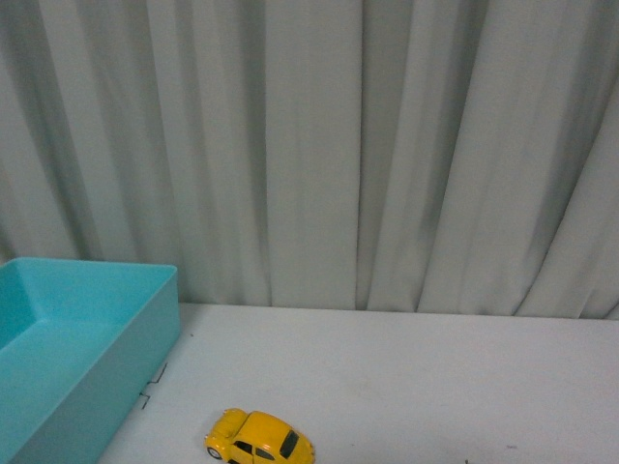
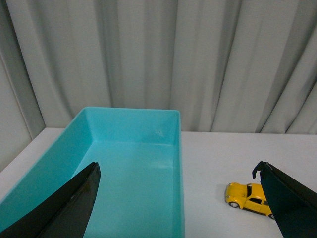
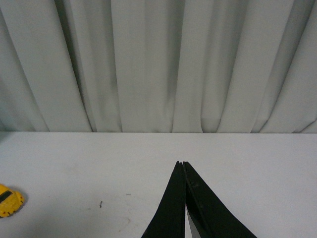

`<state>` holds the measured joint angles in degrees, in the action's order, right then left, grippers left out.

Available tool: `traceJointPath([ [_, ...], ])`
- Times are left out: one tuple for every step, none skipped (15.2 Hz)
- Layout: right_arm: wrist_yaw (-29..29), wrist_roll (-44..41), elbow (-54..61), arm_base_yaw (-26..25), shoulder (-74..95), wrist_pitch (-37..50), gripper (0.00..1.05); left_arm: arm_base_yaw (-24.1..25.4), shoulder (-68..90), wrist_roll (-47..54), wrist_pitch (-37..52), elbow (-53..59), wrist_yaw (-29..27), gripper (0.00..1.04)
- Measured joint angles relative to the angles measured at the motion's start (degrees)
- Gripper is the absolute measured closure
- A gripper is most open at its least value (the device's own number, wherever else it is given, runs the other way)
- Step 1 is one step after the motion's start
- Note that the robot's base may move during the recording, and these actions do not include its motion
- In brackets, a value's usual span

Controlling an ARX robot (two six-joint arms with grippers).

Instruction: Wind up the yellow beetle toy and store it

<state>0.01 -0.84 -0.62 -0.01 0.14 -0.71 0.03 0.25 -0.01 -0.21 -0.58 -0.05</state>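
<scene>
The yellow beetle toy point(image 1: 258, 440) stands on its wheels at the near edge of the white table point(image 1: 435, 367), close to the turquoise bin point(image 1: 126, 377) that fills the table's left side but clear of its wall. Your left gripper point(image 2: 177, 166) hangs over the bin with its fingers spread wide and nothing between them. Your right gripper point(image 3: 182, 163) is pressed together, tips touching, empty, over the bare middle of the table. Nothing has hold of the car, so the step in hand looks like the reach for it. The left arm seems the better choice, being already spread and near. Straddle the rounded body across its sides, not nose to tail, and close low, since the glossy shell may slip. Keep the wheels on the table for the pull-back, and mind the near edge.
</scene>
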Motion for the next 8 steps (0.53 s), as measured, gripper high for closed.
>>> traceJointPath([
  [0.0,0.0,0.0,0.0,0.1,0.5,1.03,0.0,0.0,0.0,0.0,0.0,0.0,0.07],
  [0.0,0.0,0.0,0.0,0.0,0.5,1.03,0.0,0.0,0.0,0.0,0.0,0.0,0.07],
  [0.0,0.0,0.0,0.0,0.0,0.5,1.03,0.0,0.0,0.0,0.0,0.0,0.0,0.07],
  [0.0,0.0,0.0,0.0,0.0,0.5,0.91,0.0,0.0,0.0,0.0,0.0,0.0,0.07],
  [0.0,0.0,0.0,0.0,0.0,0.5,0.79,0.0,0.0,0.0,0.0,0.0,0.0,0.07],
  [0.0,0.0,0.0,0.0,0.0,0.5,0.66,0.0,0.0,0.0,0.0,0.0,0.0,0.07],
  [0.0,0.0,0.0,0.0,0.0,0.5,0.55,0.0,0.0,0.0,0.0,0.0,0.0,0.07],
  [0.0,0.0,0.0,0.0,0.0,0.5,0.43,0.0,0.0,0.0,0.0,0.0,0.0,0.07],
])
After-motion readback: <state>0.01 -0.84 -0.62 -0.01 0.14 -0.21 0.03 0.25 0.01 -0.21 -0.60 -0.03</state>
